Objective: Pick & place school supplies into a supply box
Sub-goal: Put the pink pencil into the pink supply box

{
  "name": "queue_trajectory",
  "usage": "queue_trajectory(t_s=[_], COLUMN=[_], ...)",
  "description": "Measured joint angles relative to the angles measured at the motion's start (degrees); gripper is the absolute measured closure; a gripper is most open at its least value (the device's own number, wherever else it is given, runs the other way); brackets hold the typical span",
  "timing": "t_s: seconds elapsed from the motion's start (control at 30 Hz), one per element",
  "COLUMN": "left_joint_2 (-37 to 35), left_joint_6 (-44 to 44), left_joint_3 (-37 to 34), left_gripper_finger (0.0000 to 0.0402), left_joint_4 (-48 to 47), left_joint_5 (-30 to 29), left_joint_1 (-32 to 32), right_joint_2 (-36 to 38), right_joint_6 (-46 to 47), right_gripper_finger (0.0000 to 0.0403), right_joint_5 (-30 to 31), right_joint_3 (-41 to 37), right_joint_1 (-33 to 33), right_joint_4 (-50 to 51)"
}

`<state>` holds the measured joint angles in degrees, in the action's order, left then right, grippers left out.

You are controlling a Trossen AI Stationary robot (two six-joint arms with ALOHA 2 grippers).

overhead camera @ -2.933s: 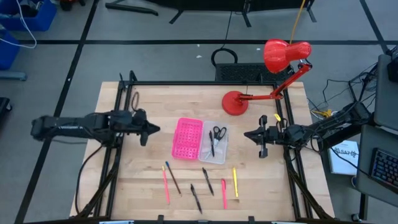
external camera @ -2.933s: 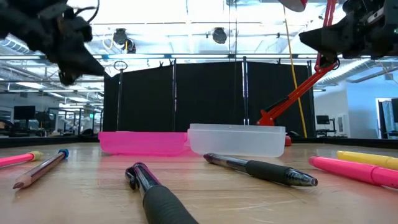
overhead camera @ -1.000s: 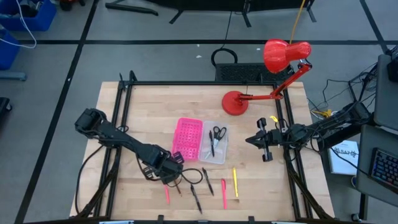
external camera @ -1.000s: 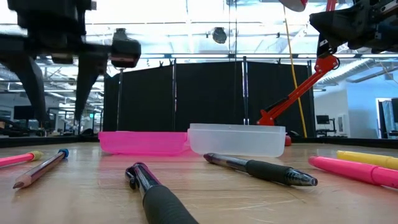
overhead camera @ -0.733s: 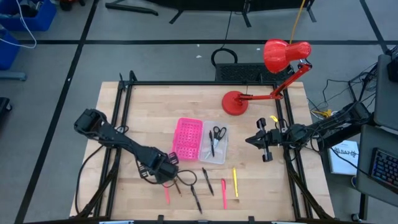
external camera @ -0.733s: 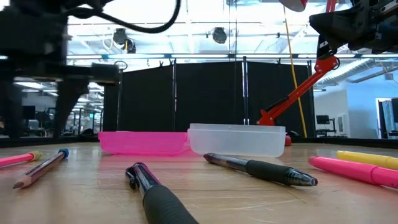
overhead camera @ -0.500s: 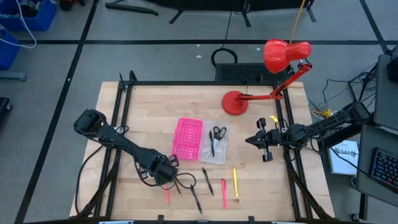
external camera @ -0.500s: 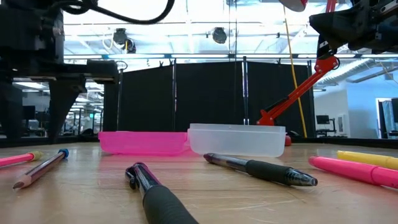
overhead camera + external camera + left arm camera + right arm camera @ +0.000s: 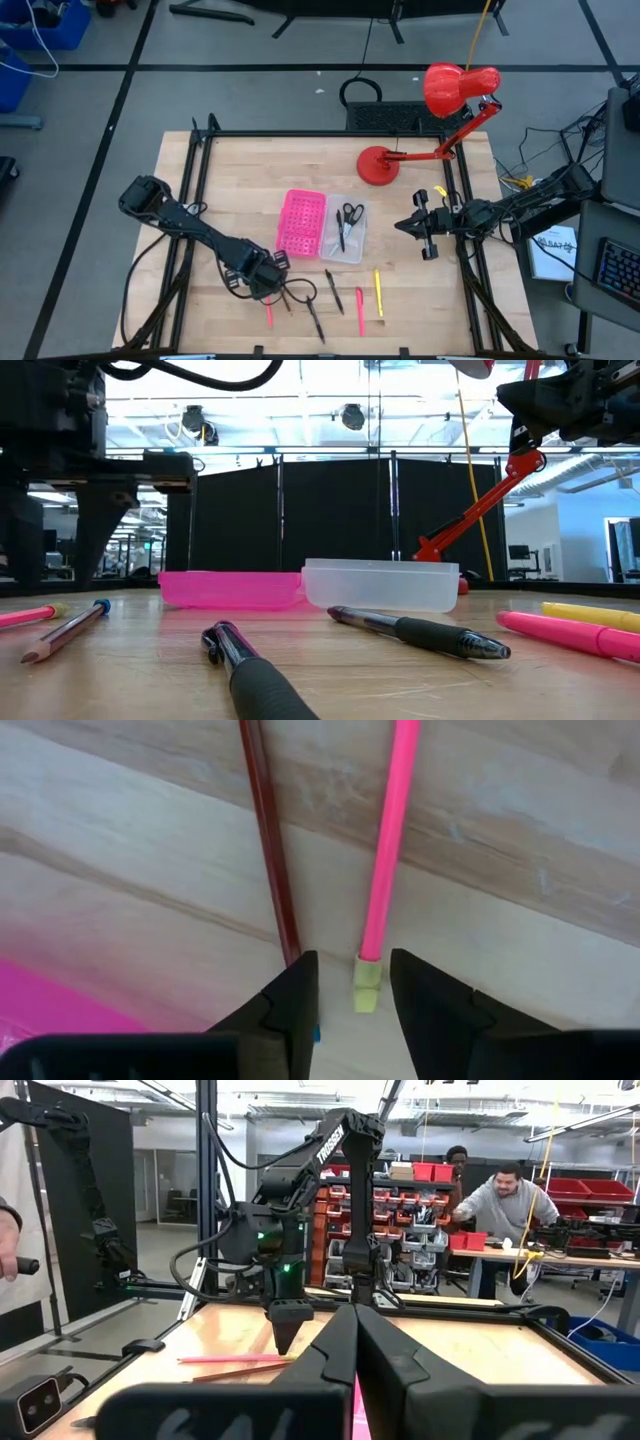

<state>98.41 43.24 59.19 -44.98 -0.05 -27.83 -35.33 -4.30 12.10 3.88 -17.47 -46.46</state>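
My left gripper hangs open, pointing down, over the far ends of two pencils at the table's near left. In the left wrist view its fingers stand on either side of the pink pencil's yellow end; the brown pencil lies beside it. The supply box lies open mid-table: pink half, clear half holding scissors and a black pen. More pens lie near the near edge. My right gripper waits shut above the right edge.
A red desk lamp stands with its base on the far right of the table. Black, pink and yellow pens lie scattered toward the near edge. People show in the room beyond.
My left gripper has come down toward the pencils and shifted well toward the table's near edge, staying open. The pencils, pens and box have not moved. My right arm has kept still.
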Motion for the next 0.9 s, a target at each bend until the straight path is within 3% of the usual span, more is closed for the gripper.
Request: queue_trajectory(t_s=[0.7,0.9], left_joint_2=[6.1,6.2], left_joint_6=[3.5,5.9], left_joint_3=[-0.9,-0.9], left_gripper_finger=[0.0272,0.0335], left_joint_4=[2.2,2.2], left_joint_5=[4.0,6.1], left_joint_1=[2.5,3.9], right_joint_2=[-0.1,-0.1], right_joint_6=[0.2,0.4], right_gripper_finger=[0.0403,0.0403], right_joint_5=[0.1,0.0], right_joint_3=[0.0,0.0], right_joint_1=[0.0,0.0], right_joint_4=[0.4,0.4])
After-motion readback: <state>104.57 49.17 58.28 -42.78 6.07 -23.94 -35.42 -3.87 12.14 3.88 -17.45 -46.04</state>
